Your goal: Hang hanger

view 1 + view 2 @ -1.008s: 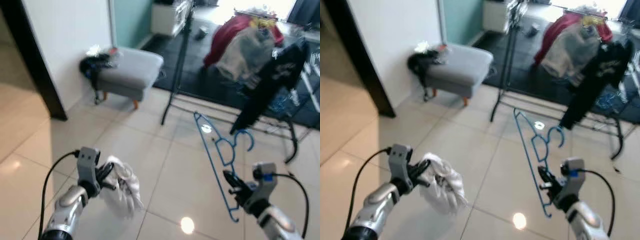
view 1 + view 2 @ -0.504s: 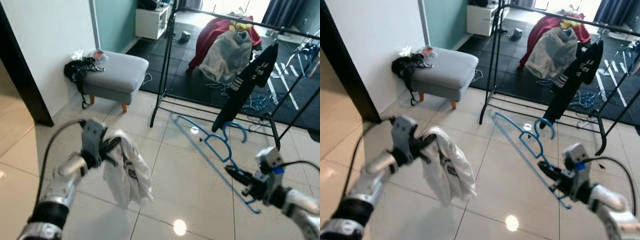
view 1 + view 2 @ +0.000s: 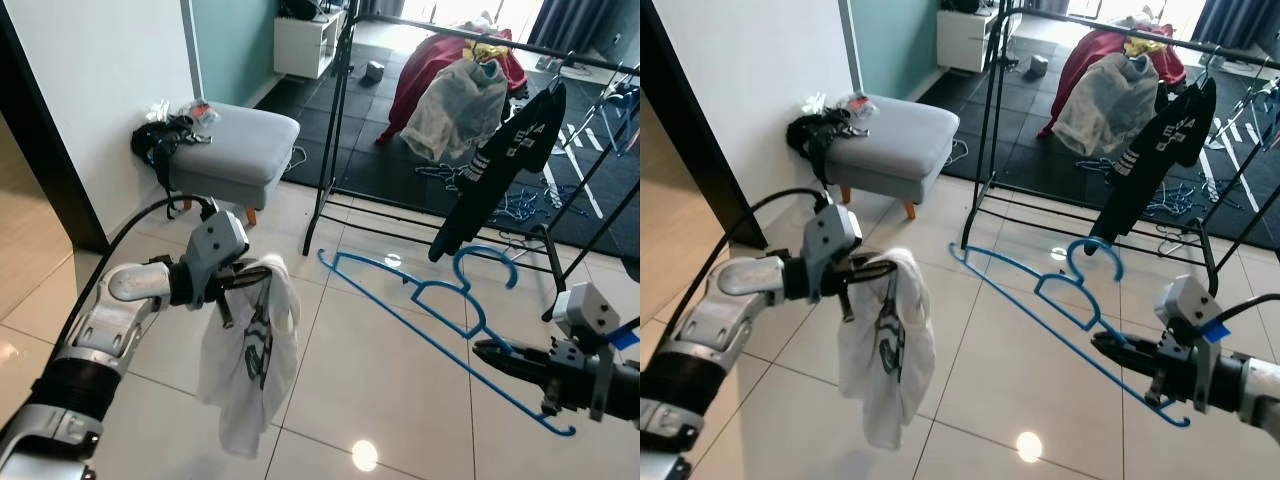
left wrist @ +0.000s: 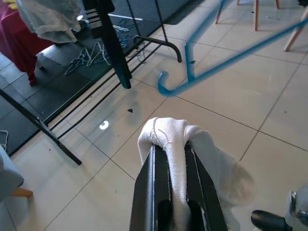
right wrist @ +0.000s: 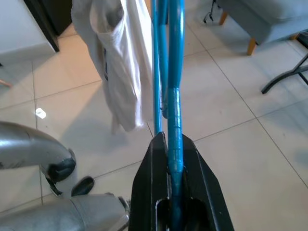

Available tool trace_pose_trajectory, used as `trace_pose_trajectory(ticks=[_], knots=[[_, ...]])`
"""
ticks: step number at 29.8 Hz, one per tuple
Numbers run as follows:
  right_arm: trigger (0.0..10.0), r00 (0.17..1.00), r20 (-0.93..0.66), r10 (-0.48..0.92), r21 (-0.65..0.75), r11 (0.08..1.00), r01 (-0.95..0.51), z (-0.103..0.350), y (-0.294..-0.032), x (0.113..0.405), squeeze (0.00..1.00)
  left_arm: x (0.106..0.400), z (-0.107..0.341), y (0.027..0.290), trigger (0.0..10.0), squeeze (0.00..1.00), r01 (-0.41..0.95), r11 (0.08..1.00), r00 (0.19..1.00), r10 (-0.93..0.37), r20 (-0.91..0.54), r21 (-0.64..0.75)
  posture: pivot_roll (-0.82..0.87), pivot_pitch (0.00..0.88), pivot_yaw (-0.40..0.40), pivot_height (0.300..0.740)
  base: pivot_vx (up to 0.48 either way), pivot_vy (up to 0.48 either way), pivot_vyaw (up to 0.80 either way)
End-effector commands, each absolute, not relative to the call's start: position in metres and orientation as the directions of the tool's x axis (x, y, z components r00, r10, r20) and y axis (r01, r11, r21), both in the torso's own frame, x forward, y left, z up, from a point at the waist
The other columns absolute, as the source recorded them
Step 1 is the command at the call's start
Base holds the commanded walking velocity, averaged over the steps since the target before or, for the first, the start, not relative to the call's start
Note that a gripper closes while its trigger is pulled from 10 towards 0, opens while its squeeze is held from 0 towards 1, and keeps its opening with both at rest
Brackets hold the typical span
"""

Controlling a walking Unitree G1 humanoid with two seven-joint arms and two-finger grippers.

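A blue plastic hanger (image 3: 432,318) is held upright over the tiled floor, its hook (image 3: 487,264) at the top. My right gripper (image 3: 492,355) at the lower right is shut on the hanger's sloping shoulder bar; the right wrist view has the blue bar (image 5: 172,120) pinched between the black fingers. At the left my left gripper (image 3: 252,279) is shut on a white garment (image 3: 250,362) that hangs down limp; the left wrist view shows the cloth (image 4: 174,144) draped over the fingers. The black clothes rack (image 3: 338,110) stands behind.
A black garment (image 3: 500,160) hangs from the rack's rail, with red and grey clothes (image 3: 455,85) further back. A grey footstool (image 3: 228,147) with dark items on it stands by the white wall on the left. A dark mat lies under the rack.
The left arm has lifted and turned the white garment toward the hanger. The right gripper has swung the hanger round and a little higher. The camera has shifted slightly.
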State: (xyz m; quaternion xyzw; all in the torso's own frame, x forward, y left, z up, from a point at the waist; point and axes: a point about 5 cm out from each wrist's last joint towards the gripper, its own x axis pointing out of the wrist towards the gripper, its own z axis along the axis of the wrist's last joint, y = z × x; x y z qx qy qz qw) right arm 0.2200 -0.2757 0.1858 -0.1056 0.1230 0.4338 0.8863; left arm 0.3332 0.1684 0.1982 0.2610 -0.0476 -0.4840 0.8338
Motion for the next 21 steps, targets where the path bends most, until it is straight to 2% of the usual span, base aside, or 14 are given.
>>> trace_pose_trajectory(ticks=[1, 6, 9, 14, 21], knots=[[10.0, 0.573, -0.280, 0.770, -0.079, 0.577, -0.813, 0.194, -0.270, 0.219, 0.00, 0.333, 0.213, 0.167, 10.0, 0.00, 0.768, 0.350, 0.512, -0.838, -0.186, 0.537, -0.04, 0.063, -0.030, 0.740, 0.000, 0.000, 0.00], [10.0, 0.543, -0.317, 0.777, -0.059, 0.556, -0.829, 0.189, -0.267, 0.217, 0.00, 0.335, 0.214, 0.168, 10.0, 0.00, 0.755, 0.337, 0.524, -0.826, -0.208, 0.563, -0.04, 0.060, -0.036, 0.740, 0.000, 0.000, 0.00], [10.0, 0.556, -0.371, 0.744, -0.060, 0.578, -0.814, 0.183, -0.269, 0.217, 0.00, 0.343, 0.221, 0.168, 10.0, 0.00, 0.704, 0.377, 0.580, -0.794, -0.181, 0.602, -0.04, 0.063, -0.036, 0.740, 0.000, 0.000, 0.00], [10.0, 0.555, -0.346, 0.756, -0.030, 0.583, -0.812, 0.183, -0.265, 0.215, 0.00, 0.347, 0.227, 0.165, 10.0, 0.00, 0.665, 0.421, 0.612, -0.780, -0.127, 0.617, -0.04, 0.064, -0.038, 0.740, 0.000, 0.000, 0.00], [10.0, 0.498, -0.311, 0.810, 0.081, 0.544, -0.835, 0.181, -0.256, 0.201, 0.00, 0.346, 0.228, 0.148, 10.0, 0.00, 0.641, 0.448, 0.615, -0.786, -0.066, 0.623, -0.07, 0.077, -0.042, 0.740, 0.000, 0.000, 0.00]])
